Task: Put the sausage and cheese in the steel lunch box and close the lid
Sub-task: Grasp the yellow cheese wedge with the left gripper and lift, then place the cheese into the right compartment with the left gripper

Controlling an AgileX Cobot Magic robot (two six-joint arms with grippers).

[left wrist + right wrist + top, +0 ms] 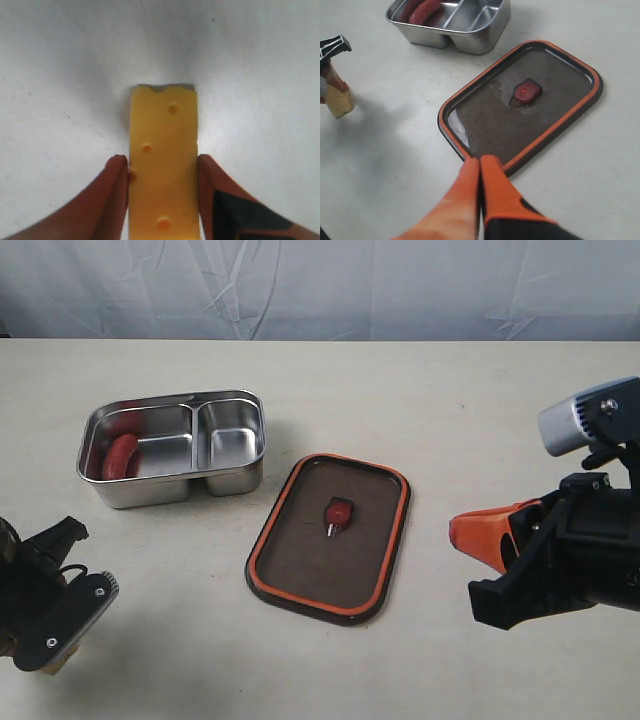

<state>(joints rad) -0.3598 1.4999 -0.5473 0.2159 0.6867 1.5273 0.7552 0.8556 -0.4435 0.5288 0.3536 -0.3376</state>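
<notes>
The left gripper [161,162] at near left clamps the cheese [163,125]. The right gripper [480,166] has its fingers pressed together. The sausage [120,457] lies in the steel lunch box [170,490].

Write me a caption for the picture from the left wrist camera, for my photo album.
Left tool gripping the holed yellow cheese by its long edges, pale table behind.

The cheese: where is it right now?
The cheese sits between the left arm's jaws, at the bottom left corner of the exterior view, below the steel lunch box and left of the lid.
</notes>
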